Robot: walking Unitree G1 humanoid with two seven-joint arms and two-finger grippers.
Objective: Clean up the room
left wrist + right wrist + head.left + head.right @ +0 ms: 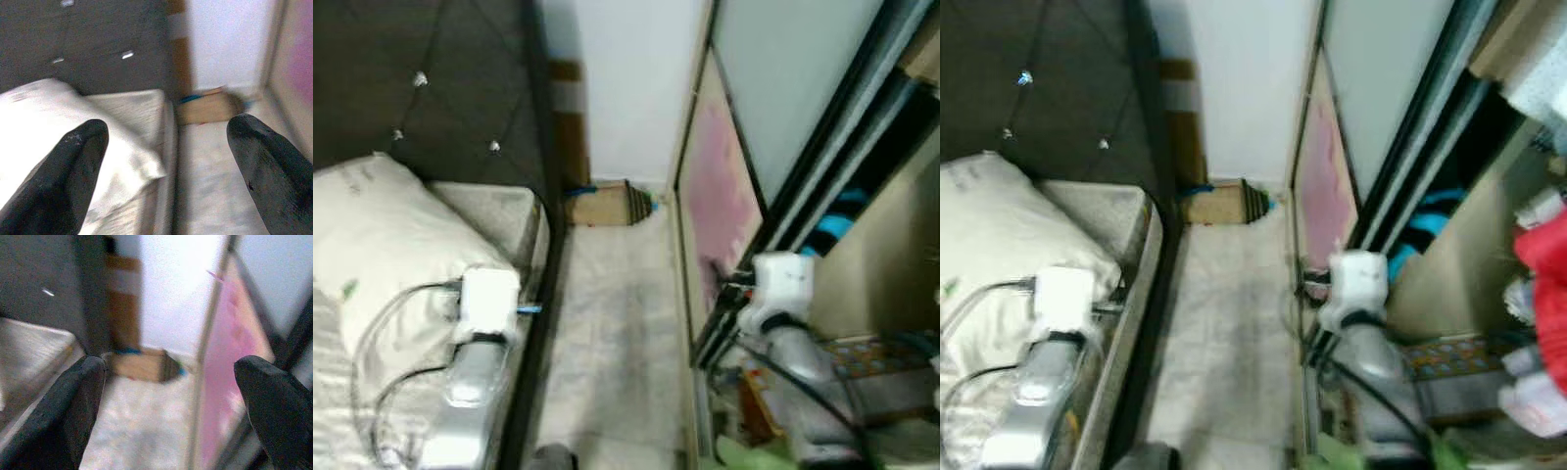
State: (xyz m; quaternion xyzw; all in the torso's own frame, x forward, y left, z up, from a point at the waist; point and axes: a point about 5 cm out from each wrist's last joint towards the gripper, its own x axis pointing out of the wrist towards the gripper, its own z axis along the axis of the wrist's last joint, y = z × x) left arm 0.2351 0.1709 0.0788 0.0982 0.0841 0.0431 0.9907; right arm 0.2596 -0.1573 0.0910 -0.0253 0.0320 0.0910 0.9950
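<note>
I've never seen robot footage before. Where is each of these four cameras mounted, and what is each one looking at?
Left eye view: on the head, looking forward and down a floor aisle between bed and wardrobe; both silver arms show.
Right eye view: the head camera's other eye, same scene.
Left wrist view: on the left arm, looking along the open left gripper at the pillow.
Right wrist view: on the right arm, looking along the open right gripper down the aisle.
All four share the cardboard box against the far wall.

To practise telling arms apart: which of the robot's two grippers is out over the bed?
The left gripper. It reaches over the bed beside the pillow; the right gripper is over the floor by the wardrobe door.
</note>
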